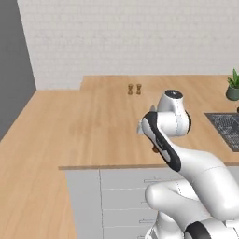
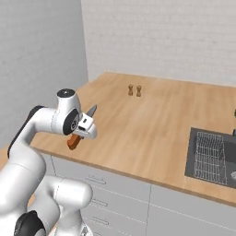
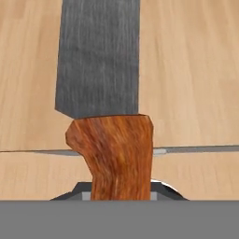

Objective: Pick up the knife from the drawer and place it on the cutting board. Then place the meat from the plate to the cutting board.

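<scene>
A: What does the claw (image 2: 78, 134) have hold of?

B: One knife (image 2: 80, 130). The claw is clamped tight on its orange-red handle, and the grey blade sticks out past the fingers, pointing up and away from the arm. In the hand view the handle (image 3: 112, 154) rises straight from between the fingertips, with the broad blade (image 3: 98, 56) above it.

A: Where is the knife relative to the worktop?

B: It hangs in the air with the claw, above the front edge of the wooden counter (image 2: 152, 124), not touching it.

A: What else sits near the claw?

B: Two small shakers (image 2: 134, 91) stand side by side on the counter, well beyond the claw. One dark sink (image 2: 212, 154) with a wire rack lies far off to the claw's right. One potted plant (image 1: 233, 86) stands at the far right of the left base view. Below the claw are the grey drawer fronts (image 2: 110, 193), several of them, each with a small handle.
</scene>
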